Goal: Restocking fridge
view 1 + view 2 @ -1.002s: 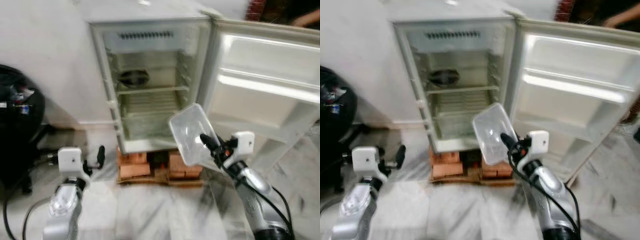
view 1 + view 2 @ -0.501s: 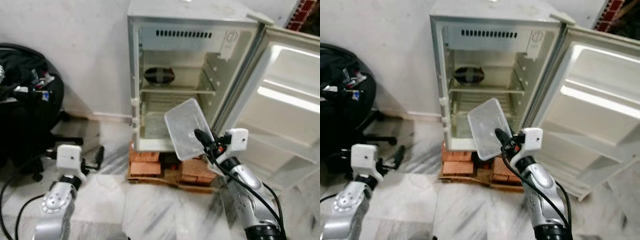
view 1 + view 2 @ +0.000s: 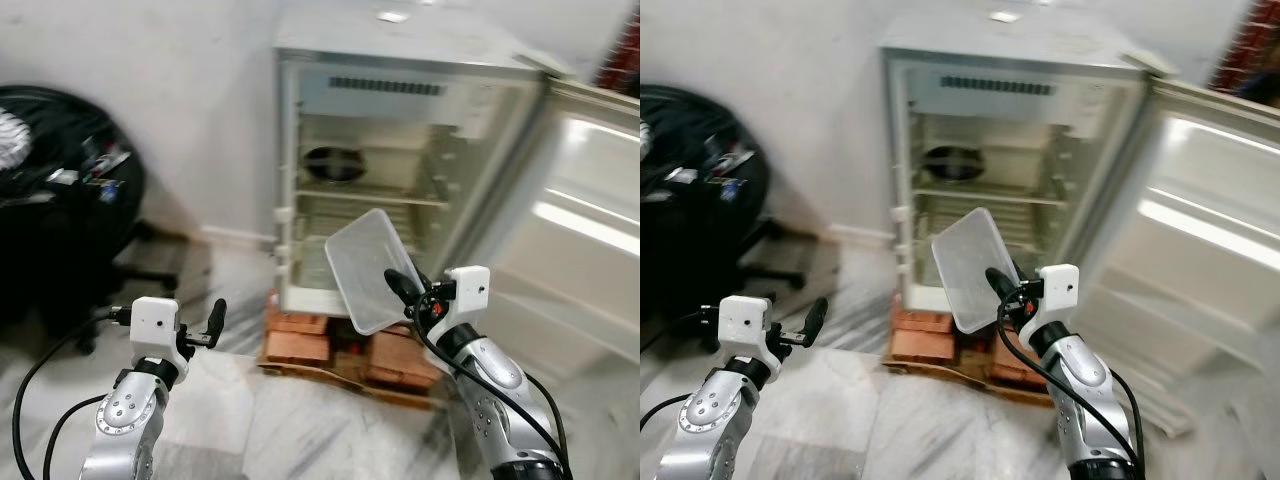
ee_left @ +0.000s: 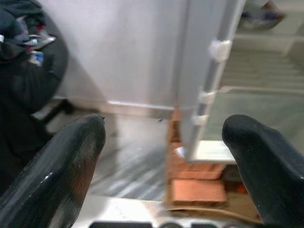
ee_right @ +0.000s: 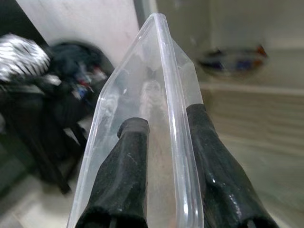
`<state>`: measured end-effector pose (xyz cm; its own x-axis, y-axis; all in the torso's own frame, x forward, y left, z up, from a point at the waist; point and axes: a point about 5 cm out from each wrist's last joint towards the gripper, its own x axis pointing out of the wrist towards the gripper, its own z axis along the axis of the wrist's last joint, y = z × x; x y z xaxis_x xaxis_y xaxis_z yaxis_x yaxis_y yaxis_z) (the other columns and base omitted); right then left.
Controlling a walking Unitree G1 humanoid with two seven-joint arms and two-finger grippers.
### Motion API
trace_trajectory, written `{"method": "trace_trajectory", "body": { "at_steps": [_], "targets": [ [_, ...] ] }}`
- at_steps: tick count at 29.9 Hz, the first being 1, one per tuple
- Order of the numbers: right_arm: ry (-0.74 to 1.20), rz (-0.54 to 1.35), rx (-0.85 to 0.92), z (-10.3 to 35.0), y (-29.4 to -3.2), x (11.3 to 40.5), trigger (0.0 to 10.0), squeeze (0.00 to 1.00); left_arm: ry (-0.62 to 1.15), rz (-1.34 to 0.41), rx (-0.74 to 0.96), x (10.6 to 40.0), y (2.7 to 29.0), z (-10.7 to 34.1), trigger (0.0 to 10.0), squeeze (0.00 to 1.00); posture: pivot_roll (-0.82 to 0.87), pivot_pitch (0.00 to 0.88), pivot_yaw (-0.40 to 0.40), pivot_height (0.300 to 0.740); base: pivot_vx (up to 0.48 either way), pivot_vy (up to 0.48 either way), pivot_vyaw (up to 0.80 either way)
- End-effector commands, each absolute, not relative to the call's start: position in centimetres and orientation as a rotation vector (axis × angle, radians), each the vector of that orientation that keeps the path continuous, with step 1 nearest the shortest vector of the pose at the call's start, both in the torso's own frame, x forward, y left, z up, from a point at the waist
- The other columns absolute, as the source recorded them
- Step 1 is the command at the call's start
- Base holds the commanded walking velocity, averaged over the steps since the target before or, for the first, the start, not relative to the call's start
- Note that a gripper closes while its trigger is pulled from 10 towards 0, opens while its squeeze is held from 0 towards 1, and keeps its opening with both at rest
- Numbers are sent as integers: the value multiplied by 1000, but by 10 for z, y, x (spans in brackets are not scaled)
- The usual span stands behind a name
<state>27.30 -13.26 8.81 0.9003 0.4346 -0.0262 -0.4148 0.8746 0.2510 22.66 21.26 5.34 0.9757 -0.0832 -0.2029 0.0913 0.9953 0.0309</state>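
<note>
My right end effector (image 3: 400,285) clamps the clear container (image 3: 368,268); left end effector (image 3: 214,320) apart, idle. Fridge (image 3: 400,190) at 12 o'clock, open; placing remains.

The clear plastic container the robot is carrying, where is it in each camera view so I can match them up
Left eye: clear plastic container centre, in front of the open fridge.
Right eye: centre, held by the right gripper.
Left wrist: not in it.
Right wrist: its rim runs up between the fingers.
Shared landmark: the dark bowl on the fridge shelf.
</note>
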Motion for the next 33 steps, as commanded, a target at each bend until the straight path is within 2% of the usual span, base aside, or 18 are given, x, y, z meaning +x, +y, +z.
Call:
{"method": "trace_trajectory", "body": {
  "at_steps": [1,6,16,28,33],
  "targets": [
    [81,405,207,87,-150,269,10000,0,174,-120,27,232,202,60,10000,0,72,0,-57,740,379,0,0],
    [79,397,203,87,-152,271,10000,0,180,-125,30,232,200,59,10000,0,72,0,-58,740,352,0,659],
    [89,348,174,85,-156,273,10000,0,191,-107,28,232,201,59,10000,0,75,0,-62,740,294,0,0],
    [130,101,128,75,-186,278,10000,0,178,-135,33,231,200,61,10000,0,66,0,-62,740,0,0,0],
    [126,89,143,73,-188,274,10000,0,179,-137,31,230,201,61,10000,0,63,0,-54,740,60,0,0]
  ]
}}
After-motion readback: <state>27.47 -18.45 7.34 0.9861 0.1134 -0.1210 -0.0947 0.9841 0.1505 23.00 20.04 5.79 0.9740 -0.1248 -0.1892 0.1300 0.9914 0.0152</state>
